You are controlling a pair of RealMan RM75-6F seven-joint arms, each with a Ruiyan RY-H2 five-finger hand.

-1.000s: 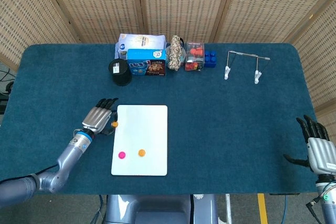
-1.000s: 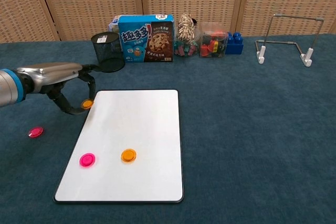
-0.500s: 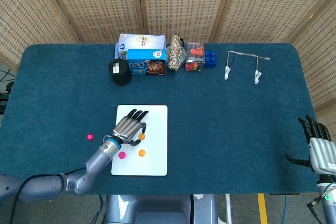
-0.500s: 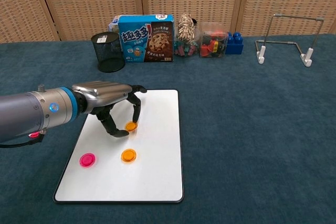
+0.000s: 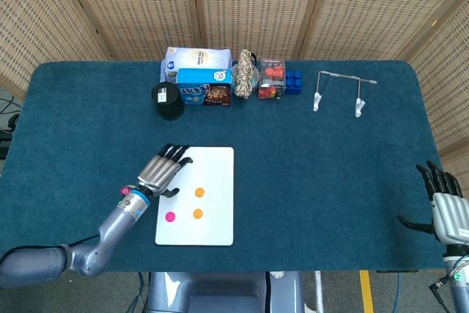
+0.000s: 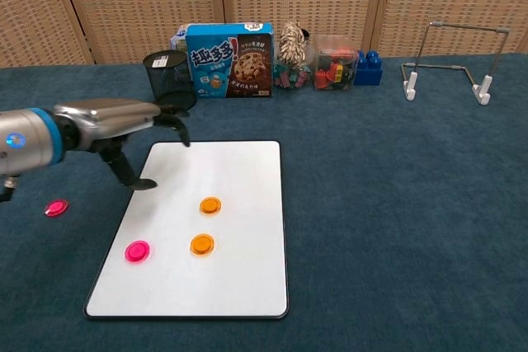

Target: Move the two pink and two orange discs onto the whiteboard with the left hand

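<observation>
whiteboard [image 6: 247,286] edge under left hand [image 6: 124,125]

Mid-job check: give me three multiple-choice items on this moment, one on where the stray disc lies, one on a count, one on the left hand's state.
1. Where is the pink disc that is off the whiteboard?
A. on the cloth left of the board
B. in the mesh cup
C. beside the wire stand

2. How many discs lie on the whiteboard?
A. one
B. three
C. four

3. The left hand is
A. holding an orange disc
B. empty, over the board's left edge
C. resting on the cookie box

Answers: 1 A, the pink disc sits on the cloth left of the whiteboard. 2 B, two orange and one pink. 3 B, the left hand holds nothing.
</observation>
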